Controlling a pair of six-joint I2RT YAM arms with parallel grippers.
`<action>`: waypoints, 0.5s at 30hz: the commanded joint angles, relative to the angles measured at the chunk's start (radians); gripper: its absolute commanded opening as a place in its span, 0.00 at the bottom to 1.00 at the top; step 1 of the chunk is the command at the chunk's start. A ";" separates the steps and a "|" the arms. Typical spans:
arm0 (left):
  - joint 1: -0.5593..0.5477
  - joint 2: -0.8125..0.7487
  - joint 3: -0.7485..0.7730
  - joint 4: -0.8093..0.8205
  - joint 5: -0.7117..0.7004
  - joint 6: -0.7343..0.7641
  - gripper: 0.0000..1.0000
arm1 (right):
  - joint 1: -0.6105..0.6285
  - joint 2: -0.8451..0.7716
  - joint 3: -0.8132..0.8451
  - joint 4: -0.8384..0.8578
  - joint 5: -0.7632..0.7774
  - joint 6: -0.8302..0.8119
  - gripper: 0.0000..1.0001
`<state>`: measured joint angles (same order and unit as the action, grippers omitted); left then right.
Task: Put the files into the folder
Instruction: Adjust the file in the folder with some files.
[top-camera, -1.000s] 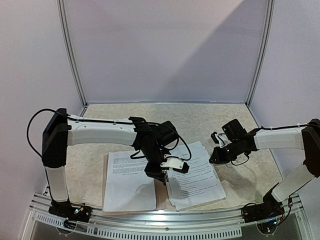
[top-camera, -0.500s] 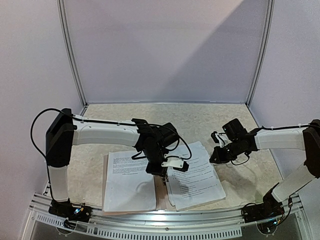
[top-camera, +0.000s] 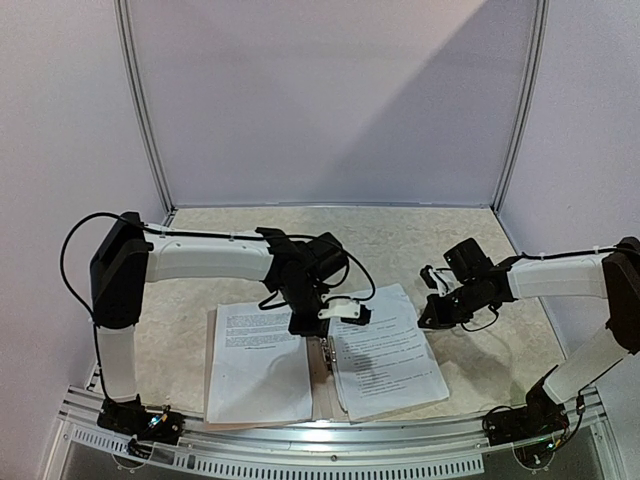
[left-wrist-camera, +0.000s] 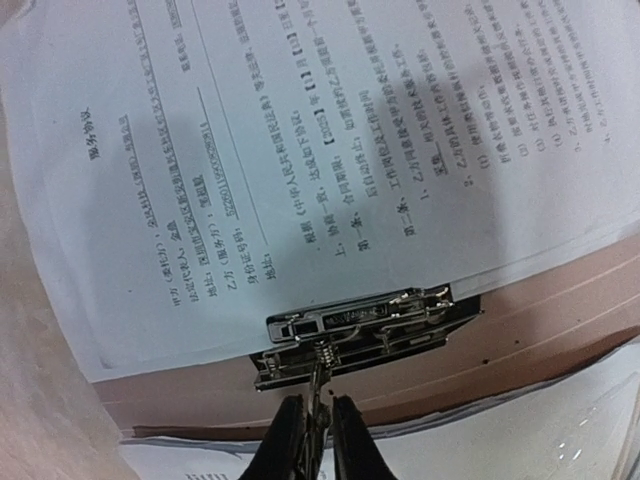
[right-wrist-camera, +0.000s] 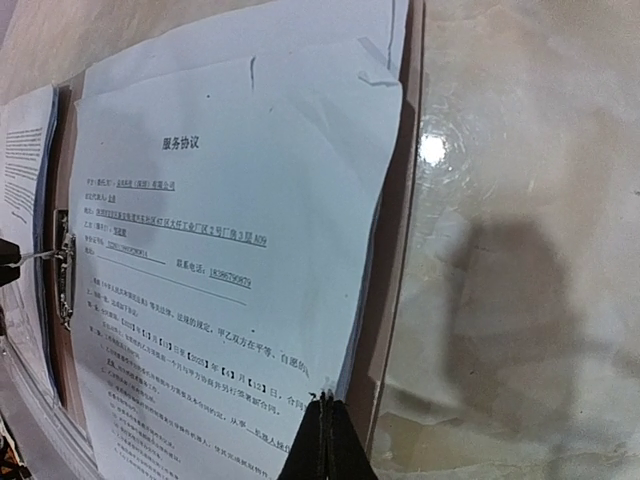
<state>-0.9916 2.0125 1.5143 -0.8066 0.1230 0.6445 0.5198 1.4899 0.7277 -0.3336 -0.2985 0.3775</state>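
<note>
The tan folder (top-camera: 320, 378) lies open near the table's front edge. One file (top-camera: 258, 362) rests on its left leaf. A stack of files (top-camera: 392, 355) covers its right leaf. In the left wrist view the metal clip (left-wrist-camera: 365, 325) sits on the folder (left-wrist-camera: 560, 310) at the edge of a printed file (left-wrist-camera: 330, 150). My left gripper (left-wrist-camera: 318, 425) (top-camera: 318, 336) is closing on the clip's thin lever. My right gripper (right-wrist-camera: 325, 405) (top-camera: 428, 318) is shut, its tips at the right edge of the top file (right-wrist-camera: 220, 250). Whether it pinches the sheet is unclear.
An aluminium rail (top-camera: 330, 437) runs along the near edge, in front of the folder. White walls with metal posts (top-camera: 145, 120) close off the back and sides. Bare stone-patterned tabletop (top-camera: 400, 240) lies behind the folder and to its right (right-wrist-camera: 520, 200).
My left gripper has drawn back a little toward the far side, and its jaws are closing onto the clip lever. The right gripper's jaws have closed fully. The files have hardly moved.
</note>
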 joint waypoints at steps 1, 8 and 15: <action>0.014 -0.019 0.021 0.013 0.013 -0.003 0.11 | -0.008 0.007 0.023 -0.001 -0.039 -0.001 0.00; 0.024 -0.014 0.032 0.000 0.012 0.012 0.06 | -0.007 -0.019 0.018 0.054 -0.060 0.025 0.00; 0.078 -0.008 0.044 -0.007 0.065 0.033 0.11 | -0.008 0.015 0.046 0.048 -0.068 0.037 0.00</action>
<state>-0.9661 2.0125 1.5242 -0.8078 0.1379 0.6567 0.5163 1.4902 0.7399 -0.3008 -0.3531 0.4026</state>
